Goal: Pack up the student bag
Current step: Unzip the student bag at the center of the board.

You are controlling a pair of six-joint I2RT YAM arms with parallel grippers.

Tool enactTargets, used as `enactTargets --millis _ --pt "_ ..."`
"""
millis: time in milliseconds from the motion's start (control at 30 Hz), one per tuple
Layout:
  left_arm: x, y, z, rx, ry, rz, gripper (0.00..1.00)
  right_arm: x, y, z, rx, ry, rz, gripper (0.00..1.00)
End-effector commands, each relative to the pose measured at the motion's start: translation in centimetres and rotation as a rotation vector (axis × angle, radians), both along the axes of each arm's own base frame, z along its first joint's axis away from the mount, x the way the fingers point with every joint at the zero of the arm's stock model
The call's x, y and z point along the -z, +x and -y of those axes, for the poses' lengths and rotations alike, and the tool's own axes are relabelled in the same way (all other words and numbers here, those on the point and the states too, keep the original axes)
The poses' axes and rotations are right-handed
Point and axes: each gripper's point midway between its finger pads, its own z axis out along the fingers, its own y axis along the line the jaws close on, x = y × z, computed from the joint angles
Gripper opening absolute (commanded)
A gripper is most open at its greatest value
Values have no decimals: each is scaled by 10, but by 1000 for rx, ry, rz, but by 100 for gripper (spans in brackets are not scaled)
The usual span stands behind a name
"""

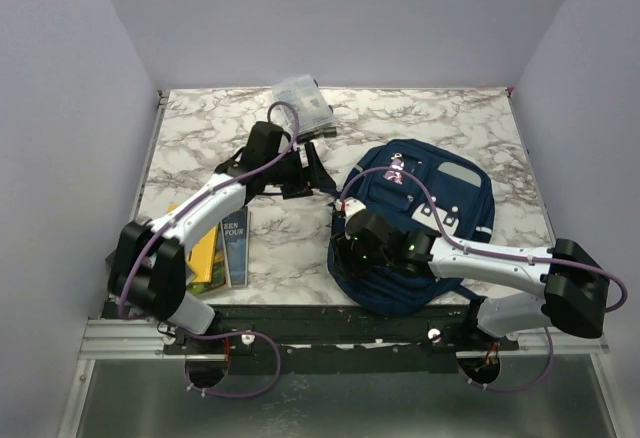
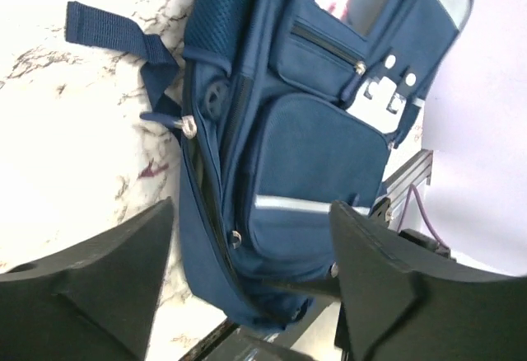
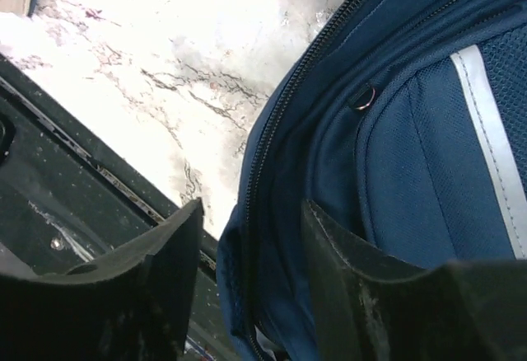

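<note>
Where the right pincer [image 3: 251,208] stands: low over the near-left rim of the student bag [image 3: 412,155], jaws spread, nothing pinched.
Between the right jaws: the bag's zipped edge runs up through the gap; a sliver of table shows between it and the table-side finger.
Bag-side finger [image 3: 370,295]: in front of the navy fabric; contact cannot be told.
Just beyond the right tips: a zipper ring [image 3: 362,97], then a grey trim strip [image 3: 486,147].
Outboard of the right pincer: the black base rail [image 3: 49,196] nearest, the marble table [image 3: 140,72] past it.
Left pincer [image 2: 251,213]: jaws spread wide, empty, off the bag's left side and apart from it.
Ahead of the left tips: the student bag lies flat with its front pockets up, in open view.
Farther ahead of the left tips: a loose strap [image 2: 107,31] on the marble, leading off the bag's left side.
Behind the left pincer, under its arm: a blue book [image 1: 235,243] and a yellow book [image 1: 205,253] side by side.
Beyond the left pincer: a clear pouch [image 1: 300,98] at the table's far edge, well apart from the bag.
Obstruction: the right arm [image 1: 500,258] crosses the bag's near part in the top view.
</note>
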Motion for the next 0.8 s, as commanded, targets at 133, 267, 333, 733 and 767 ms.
enactTargets --millis 133,267,333,733,767 --pt "-32 -118 -41 -111 15 43 85 -48 -16 8 20 81 -45 72" --pt "-26 -161 -47 -232 -78 -19 90 -58 -17 29 104 102 -41 77" --pt "-18 -174 -44 -250 -139 -56 93 -60 -20 36 123 130 -38 76" --pt "16 -185 -33 -196 110 -50 96 -41 -25 48 179 156 -61 82" --pt "13 -179 -42 -183 159 -21 97 -42 -25 44 179 178 -71 84"
